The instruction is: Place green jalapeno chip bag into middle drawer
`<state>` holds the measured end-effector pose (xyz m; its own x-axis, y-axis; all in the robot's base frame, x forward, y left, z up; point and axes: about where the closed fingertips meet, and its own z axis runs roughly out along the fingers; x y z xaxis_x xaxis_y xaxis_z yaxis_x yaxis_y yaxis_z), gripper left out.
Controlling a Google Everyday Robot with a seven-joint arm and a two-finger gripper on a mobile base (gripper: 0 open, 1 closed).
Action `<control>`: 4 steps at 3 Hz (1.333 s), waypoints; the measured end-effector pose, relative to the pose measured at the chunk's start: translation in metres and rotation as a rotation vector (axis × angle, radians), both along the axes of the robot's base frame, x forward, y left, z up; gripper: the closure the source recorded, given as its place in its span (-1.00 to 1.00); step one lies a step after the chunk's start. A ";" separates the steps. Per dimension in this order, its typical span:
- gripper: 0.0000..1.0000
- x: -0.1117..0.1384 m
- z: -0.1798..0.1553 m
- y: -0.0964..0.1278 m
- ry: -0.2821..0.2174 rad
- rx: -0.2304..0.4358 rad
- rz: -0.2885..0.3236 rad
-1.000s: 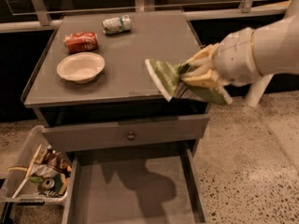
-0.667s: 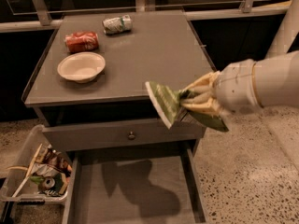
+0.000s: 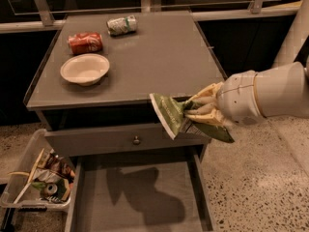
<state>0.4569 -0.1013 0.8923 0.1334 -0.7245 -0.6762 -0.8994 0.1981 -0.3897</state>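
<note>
The claw (image 3: pixel 197 113) holds green jalapeno chip bag (image 3: pixel 167 111) above middle drawer (image 3: pixel 96 204).

Cream two-finger gripper (image 3: pixel 194 113) drops from beside the flat grey table (image 3: pixel 164 57) top's front-right corner to just in front of its front edge. It now hangs in front of the knobbed grey drawer front (image 3: pixel 96 140), over the open wide grey middle drawer (image 3: pixel 181 178). The crinkly green jalapeno chip bag (image 3: pixel 168 113) comes down with it, still pinched.
</note>
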 end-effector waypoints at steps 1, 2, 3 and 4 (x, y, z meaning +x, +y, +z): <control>1.00 0.008 -0.054 0.011 0.080 0.022 -0.007; 1.00 0.018 -0.118 0.018 0.128 0.061 -0.026; 1.00 0.028 -0.170 0.023 0.128 0.095 -0.042; 1.00 0.036 -0.212 0.019 0.142 0.106 -0.062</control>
<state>0.4930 -0.0819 0.6801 -0.0119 -0.6520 -0.7582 -0.9287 0.2883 -0.2333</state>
